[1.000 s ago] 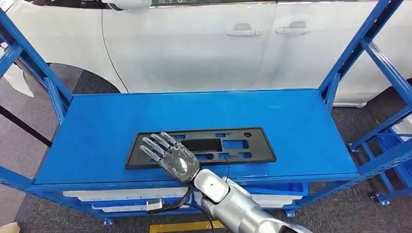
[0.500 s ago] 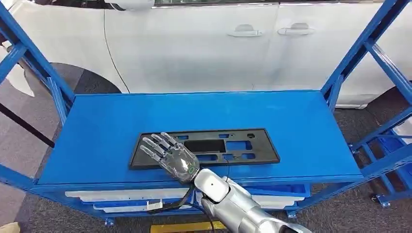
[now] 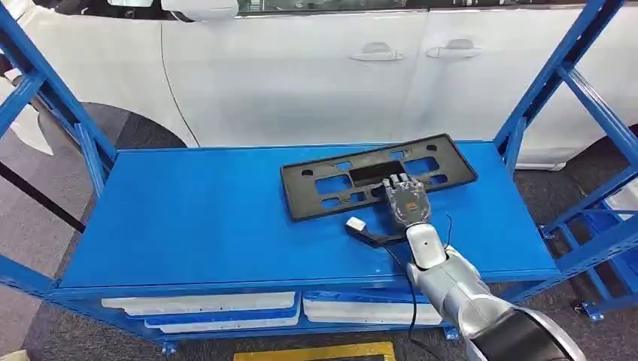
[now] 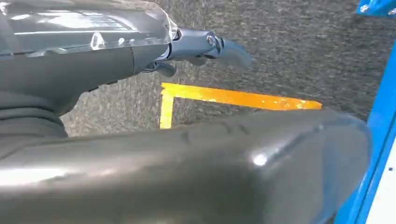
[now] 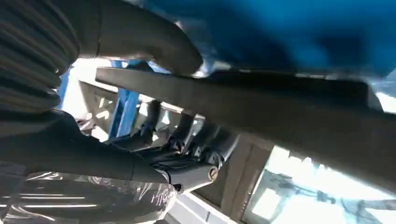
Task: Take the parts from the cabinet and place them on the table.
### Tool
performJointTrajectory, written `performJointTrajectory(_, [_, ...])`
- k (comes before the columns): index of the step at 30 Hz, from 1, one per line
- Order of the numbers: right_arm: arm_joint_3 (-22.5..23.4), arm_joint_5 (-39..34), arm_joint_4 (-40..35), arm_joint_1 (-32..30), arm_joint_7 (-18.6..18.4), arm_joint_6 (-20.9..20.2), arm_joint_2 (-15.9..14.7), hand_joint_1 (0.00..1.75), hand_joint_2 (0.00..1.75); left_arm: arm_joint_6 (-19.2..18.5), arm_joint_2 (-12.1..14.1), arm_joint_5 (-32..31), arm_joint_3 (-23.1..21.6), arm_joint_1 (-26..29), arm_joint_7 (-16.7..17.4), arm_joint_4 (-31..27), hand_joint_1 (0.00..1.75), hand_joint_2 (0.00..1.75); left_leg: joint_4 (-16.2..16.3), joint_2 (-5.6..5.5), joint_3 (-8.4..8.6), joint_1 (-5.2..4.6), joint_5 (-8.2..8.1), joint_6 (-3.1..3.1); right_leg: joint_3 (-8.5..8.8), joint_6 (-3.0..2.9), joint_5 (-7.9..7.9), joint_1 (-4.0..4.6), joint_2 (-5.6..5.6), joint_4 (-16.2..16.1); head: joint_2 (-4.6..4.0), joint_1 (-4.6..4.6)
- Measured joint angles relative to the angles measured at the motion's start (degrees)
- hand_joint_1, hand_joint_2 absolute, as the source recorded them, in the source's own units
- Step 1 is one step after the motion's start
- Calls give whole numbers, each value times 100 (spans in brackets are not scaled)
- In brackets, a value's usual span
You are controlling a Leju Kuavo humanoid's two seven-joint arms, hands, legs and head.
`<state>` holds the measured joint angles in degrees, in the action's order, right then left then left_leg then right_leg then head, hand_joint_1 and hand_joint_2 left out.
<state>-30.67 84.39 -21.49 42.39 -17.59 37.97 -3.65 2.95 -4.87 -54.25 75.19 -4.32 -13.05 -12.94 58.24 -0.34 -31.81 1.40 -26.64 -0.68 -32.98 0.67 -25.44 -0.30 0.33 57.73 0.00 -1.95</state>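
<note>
No text, label, brand, number or sign can be read in these pictures. The white car at the top of the head view shows only plain doors and handles, and the black part on the blue shelf has cut-outs but no letters. The yellow floor tape in the left wrist view has no writing.

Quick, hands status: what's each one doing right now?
Right hand: holds the black panel, thumb on one face and fingers on the other.
Left hand: hangs over the floor; it is open.
</note>
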Motion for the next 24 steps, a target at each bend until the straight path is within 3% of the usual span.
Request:
performJointTrajectory(2, [64,0,63,42,-9,0,-18,175,175,-2,0,-2,-9,6,0,0,0,0,12,-1,-1,-17,6,74,18,62,27,-8,1,-41,0,0])
performJointTrajectory(3, [81,0,90,50,-9,-2,-37,175,175,-2,0,-4,-9,7,0,0,0,0,-40,5,9,18,48,137,14,101,6,-18,3,-29,0,0])
performJointTrajectory(4, [101,0,123,43,-7,-15,-64,175,175,-2,-2,-4,-13,-1,0,0,0,0,-58,10,6,19,72,177,-26,125,-95,-40,-5,88,0,0])
performJointTrajectory(5, [112,0,151,40,-7,-24,-83,175,175,0,-2,-7,-18,-5,0,0,0,0,-62,9,-12,16,84,208,-171,141,-303,-43,-5,391,0,0])
performJointTrajectory(7, [134,4,192,34,4,-24,-109,175,175,2,0,-7,-20,2,4,-2,0,0,-61,12,-45,-6,91,222,-628,175,-746,-45,-7,1320,0,0])
performJointTrajectory(8, [149,7,219,23,13,-24,-112,175,175,2,0,-7,-17,2,9,-2,0,0,-59,14,-52,-17,92,224,-835,181,-867,-45,-6,1736,0,0])
performJointTrajectory(9, [160,13,234,16,17,-24,-112,175,175,7,0,-7,-17,5,9,0,0,0,-58,13,-48,-23,92,224,-892,179,-827,-45,-7,1839,0,0])
performJointTrajectory(10, [173,22,243,17,31,-17,-114,175,175,7,0,-7,-17,5,9,-2,0,0,-58,12,-38,-28,91,224,-798,160,-647,-44,-7,1635,0,0])
performJointTrajectory(11, [197,35,245,20,52,-4,-120,175,175,9,0,-9,-17,0,9,0,0,0,-59,6,-23,-31,88,222,-588,132,-404,-42,-6,1221,0,0])
performJointTrajectory(13, [232,88,247,47,98,15,-125,175,175,9,-9,-11,-20,-5,4,0,0,0,-61,-1,2,-40,79,207,-25,13,51,3,-7,104,0,0])
performJointTrajectory(14, [254,101,245,55,118,17,-127,175,175,7,-33,-15,-22,-9,4,4,0,0,-41,-2,-9,-73,64,172,19,-16,-19,31,-16,-34,0,0])
performJointTrajectory(17, [311,149,245,55,166,66,-125,175,175,9,-35,-15,-22,-11,-4,7,0,0,-89,-10,-4,-28,91,72,4,-48,14,68,-23,-52,0,0])
performJointTrajectory(19, [368,170,243,61,210,127,-114,175,175,7,-28,-17,-22,-12,-22,7,0,0,-17,-4,-13,-31,33,23,78,-109,91,-5,-58,-185,0,0])
performJointTrajectory(20, [385,177,245,61,221,131,-112,175,175,4,-31,-17,-22,-15,-37,7,0,0,226,0,-117,-43,-155,13,88,-150,101,-15,-59,-205,0,-2])
performJointTrajectory(22, [429,179,245,45,260,157,-105,175,175,-46,-31,-30,-22,-8,-133,7,0,0,1120,1,-532,-28,-614,-24,75,-157,99,-9,-64,-204,0,0])
performJointTrajectory(23, [455,181,245,32,262,166,-103,175,175,-63,-31,-50,-24,-3,-177,7,0,0,1530,1,-730,-26,-766,-42,68,-159,97,-7,-68,-201,0,0])
performJointTrajectory(24, [485,181,247,21,264,173,-103,175,175,-98,-31,-55,-24,5,-257,7,0,0,1749,1,-838,-25,-779,-53,68,-157,96,-7,-68,-197,0,0])
